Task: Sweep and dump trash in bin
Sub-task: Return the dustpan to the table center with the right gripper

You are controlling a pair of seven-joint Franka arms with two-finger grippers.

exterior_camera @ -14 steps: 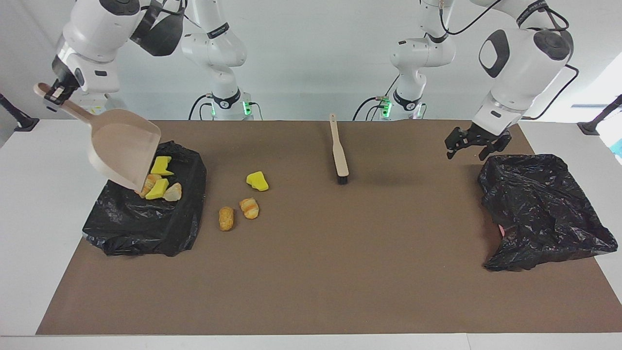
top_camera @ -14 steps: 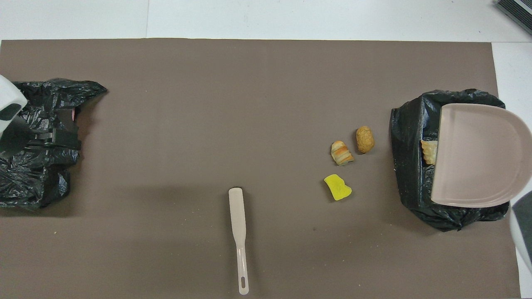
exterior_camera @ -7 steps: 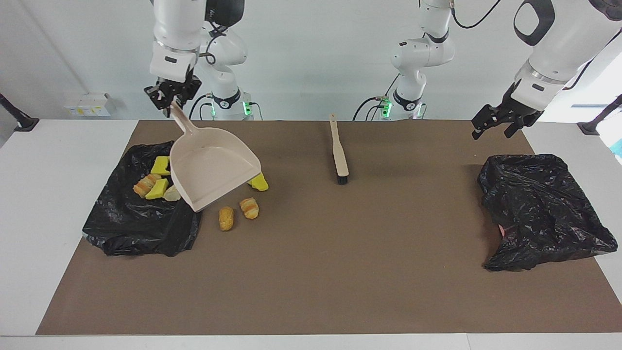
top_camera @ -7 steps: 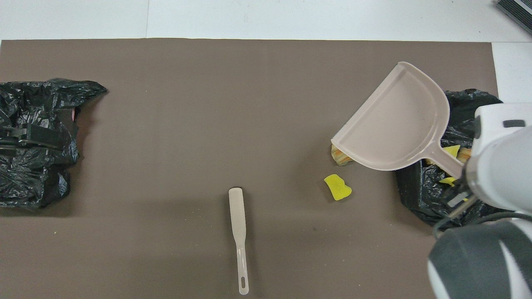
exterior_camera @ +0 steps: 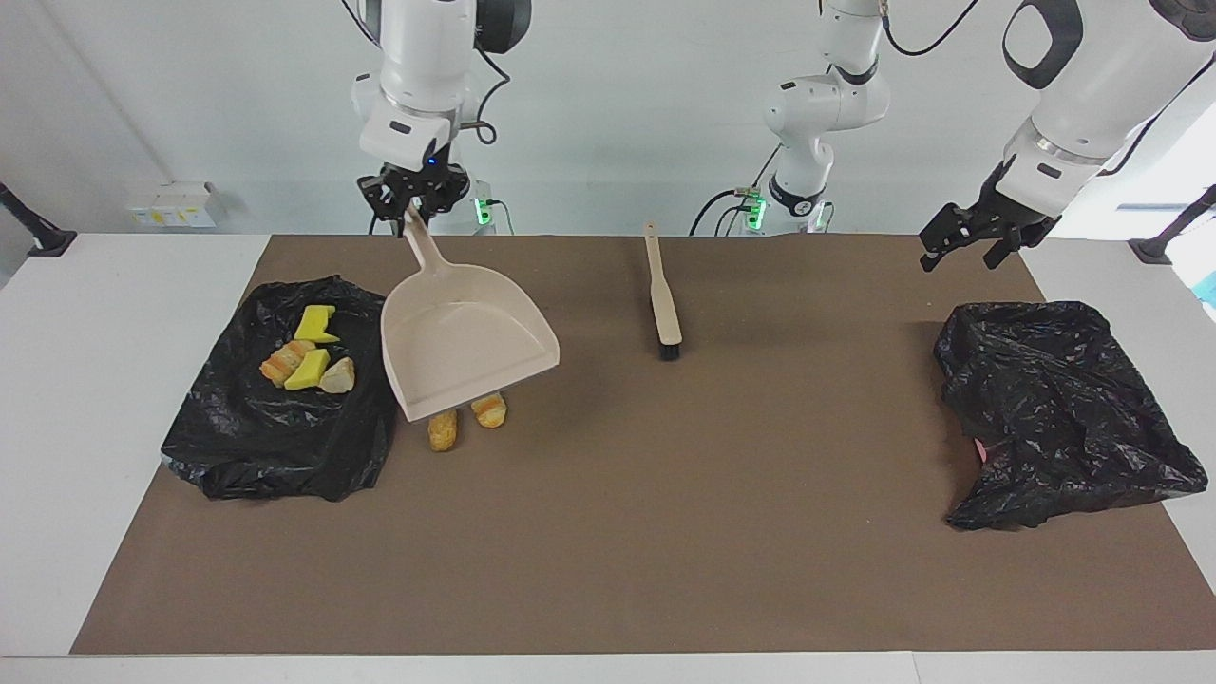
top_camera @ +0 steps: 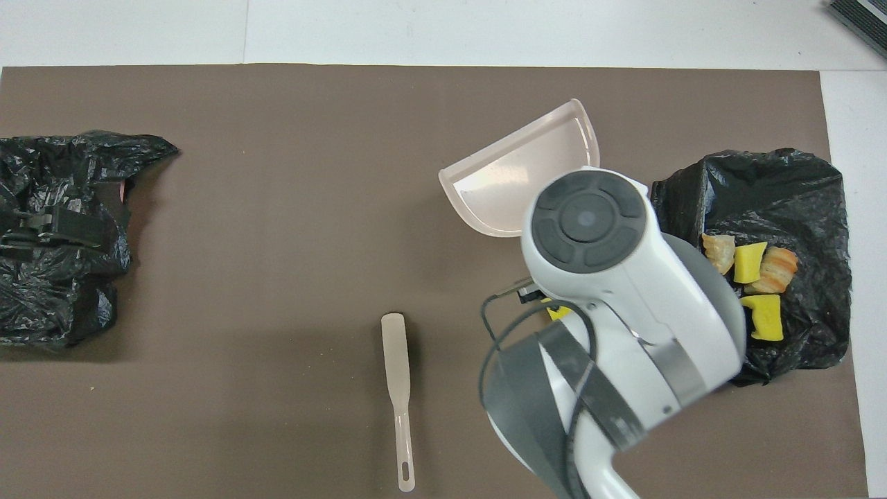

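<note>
- Bin [exterior_camera: 275,446], nine o'clock: four trash scraps [exterior_camera: 309,361] already inside.
- My right gripper [exterior_camera: 415,201], clamped on the dustpan [exterior_camera: 465,347], hangs over loose scraps [exterior_camera: 465,418] awaiting sweeping.
- Brush [exterior_camera: 662,304]: untouched.
- My left gripper [exterior_camera: 969,245], three o'clock, fingers apart, waits.

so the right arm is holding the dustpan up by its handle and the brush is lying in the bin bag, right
Not quite. The right gripper does hold the dustpan up by its handle, but the brush lies on the brown mat, untouched, well apart from both bags. The facing view shows it.
</note>
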